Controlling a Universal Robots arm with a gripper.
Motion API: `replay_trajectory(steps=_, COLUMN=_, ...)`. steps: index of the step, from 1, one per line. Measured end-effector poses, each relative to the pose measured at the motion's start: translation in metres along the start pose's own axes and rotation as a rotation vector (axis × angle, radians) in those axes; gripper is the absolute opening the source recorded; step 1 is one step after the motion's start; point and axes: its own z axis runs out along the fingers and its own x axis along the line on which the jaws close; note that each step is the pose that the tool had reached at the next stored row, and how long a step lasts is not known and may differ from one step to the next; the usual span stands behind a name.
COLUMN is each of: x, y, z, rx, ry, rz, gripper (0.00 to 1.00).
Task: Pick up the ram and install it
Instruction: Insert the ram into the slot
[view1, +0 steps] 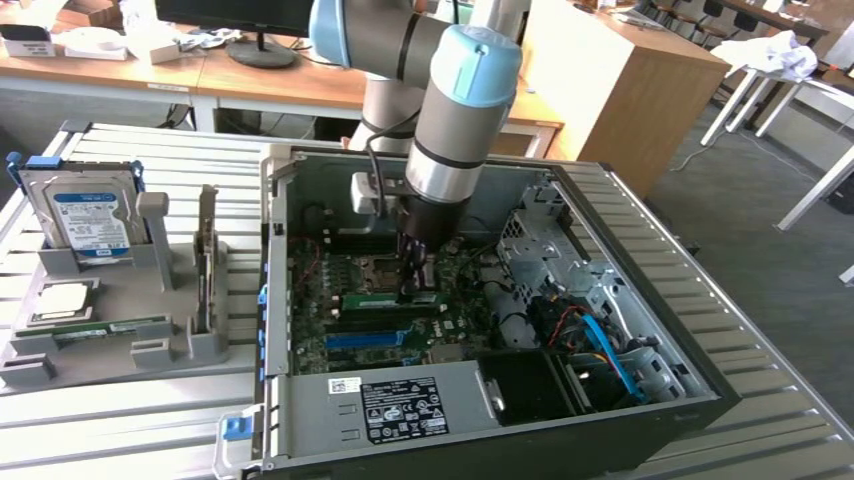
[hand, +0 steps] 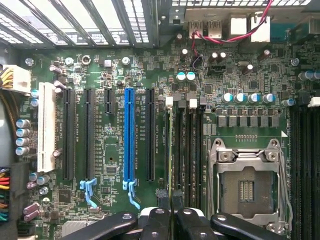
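Inside the open computer case (view1: 275, 250), which lies on its side on the slatted metal bench (view1: 120, 425), we find the arm (view1: 461, 110) reaching straight down to the motherboard (view1: 334, 345). The gripper (view1: 411, 284) stands over the memory slots, between the blue expansion slot (view1: 363, 340) and the processor socket (view1: 380, 268). The ram (view1: 376, 298) lies directly under the fingertips as a narrow green strip, level with the board and parallel to the blue slot. We read the gripper as clamped on the ram: in the wrist view its two black fingers (hand: 161, 216) stand almost together, with only a thin slit between them, and that slit lines up with the memory slot nearest the expansion slots. We cannot tell whether the ram is fully seated in its slot or merely resting on it. In the wrist view the empty processor socket (hand: 247, 185) sits just beside the memory slots, and the blue slot (hand: 129, 135) sits on their other side. At the exterior view's left, well apart from the case, a grey holder (view1: 160, 350) carries a silver hard drive (view1: 91, 215) standing upright and a tall grey card (view1: 207, 260) on edge. The labelled power supply (view1: 400, 408) occupies the near end of the case.
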Motion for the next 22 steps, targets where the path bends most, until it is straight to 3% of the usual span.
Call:
replay_trajectory(steps=7, x=0.0001, y=0.0, z=-0.0002, rx=0.0012, ry=0.002, rz=-0.054, gripper=0.13)
replay_trajectory(steps=22, x=0.0, y=0.0, z=0.0007, rx=0.0007, ry=0.0013, rz=-0.032, gripper=0.13)
